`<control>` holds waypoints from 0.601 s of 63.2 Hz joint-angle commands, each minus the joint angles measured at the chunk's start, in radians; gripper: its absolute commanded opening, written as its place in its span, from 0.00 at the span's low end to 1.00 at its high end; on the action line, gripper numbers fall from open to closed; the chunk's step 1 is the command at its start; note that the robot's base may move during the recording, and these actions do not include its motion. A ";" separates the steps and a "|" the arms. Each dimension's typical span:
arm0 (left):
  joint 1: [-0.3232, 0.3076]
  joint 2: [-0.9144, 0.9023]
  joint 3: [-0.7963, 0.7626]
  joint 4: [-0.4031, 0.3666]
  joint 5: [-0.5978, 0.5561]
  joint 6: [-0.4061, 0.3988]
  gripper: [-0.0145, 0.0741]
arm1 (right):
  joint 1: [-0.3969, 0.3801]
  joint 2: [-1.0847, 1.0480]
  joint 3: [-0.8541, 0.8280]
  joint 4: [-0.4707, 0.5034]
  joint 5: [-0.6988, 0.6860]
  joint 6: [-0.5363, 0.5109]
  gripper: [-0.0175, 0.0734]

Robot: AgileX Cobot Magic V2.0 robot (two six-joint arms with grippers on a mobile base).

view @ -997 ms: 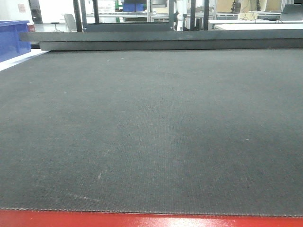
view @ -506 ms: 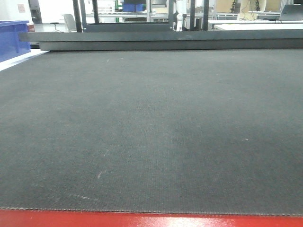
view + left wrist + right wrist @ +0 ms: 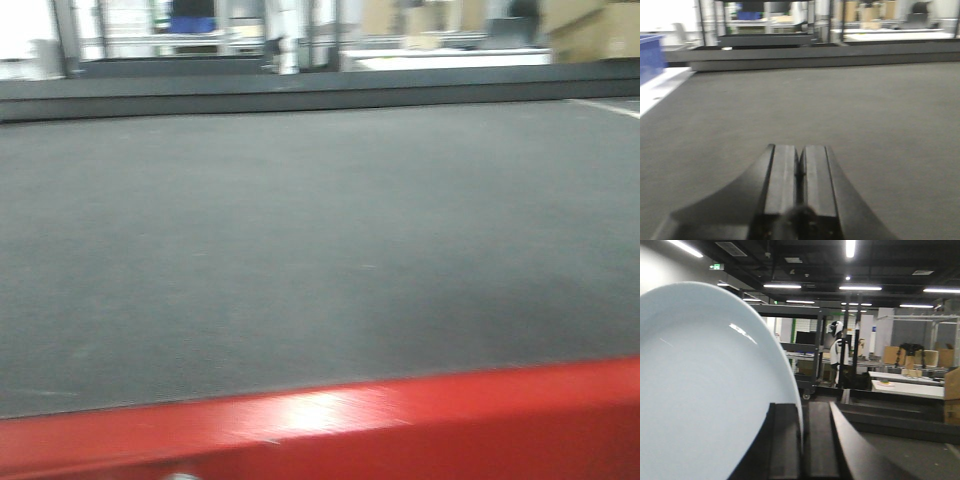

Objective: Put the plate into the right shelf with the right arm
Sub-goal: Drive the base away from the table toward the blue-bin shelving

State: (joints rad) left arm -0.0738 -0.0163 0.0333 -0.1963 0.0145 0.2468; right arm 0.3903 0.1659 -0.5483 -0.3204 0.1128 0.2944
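Observation:
In the right wrist view the plate (image 3: 705,390), glossy white with a pale-blue tint, fills the left half and stands on edge. My right gripper (image 3: 801,410) is shut on its rim, one dark finger on each face. In the left wrist view my left gripper (image 3: 799,152) is shut with nothing between its fingers, hovering low over the dark grey mat (image 3: 865,115). The right shelf is out of view. Neither gripper nor the plate shows in the front view.
The front view shows the grey mat (image 3: 320,230) with the table's red front edge (image 3: 400,420) tilted across the bottom. A raised dark ledge (image 3: 815,55) runs along the mat's far side. A blue bin (image 3: 650,55) stands at far left in the left wrist view. Tables and cardboard boxes (image 3: 900,356) lie beyond.
The front view has swung to the right and blurred: the red front edge now takes more of the bottom and slants, and the blue bin has left the frame.

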 commanded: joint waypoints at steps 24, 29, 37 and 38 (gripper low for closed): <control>-0.006 -0.012 0.008 -0.002 -0.084 -0.002 0.11 | 0.000 0.016 -0.030 -0.013 -0.095 -0.005 0.25; -0.006 -0.012 0.008 -0.002 -0.084 -0.002 0.11 | 0.000 0.016 -0.030 -0.013 -0.095 -0.005 0.25; -0.006 -0.012 0.008 -0.002 -0.084 -0.002 0.11 | 0.000 0.016 -0.030 -0.013 -0.095 -0.005 0.25; -0.006 -0.012 0.008 -0.002 -0.084 -0.002 0.11 | 0.000 0.016 -0.030 -0.013 -0.095 -0.005 0.25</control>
State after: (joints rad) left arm -0.0738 -0.0163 0.0333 -0.1963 0.0145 0.2468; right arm 0.3903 0.1659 -0.5483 -0.3204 0.1128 0.2918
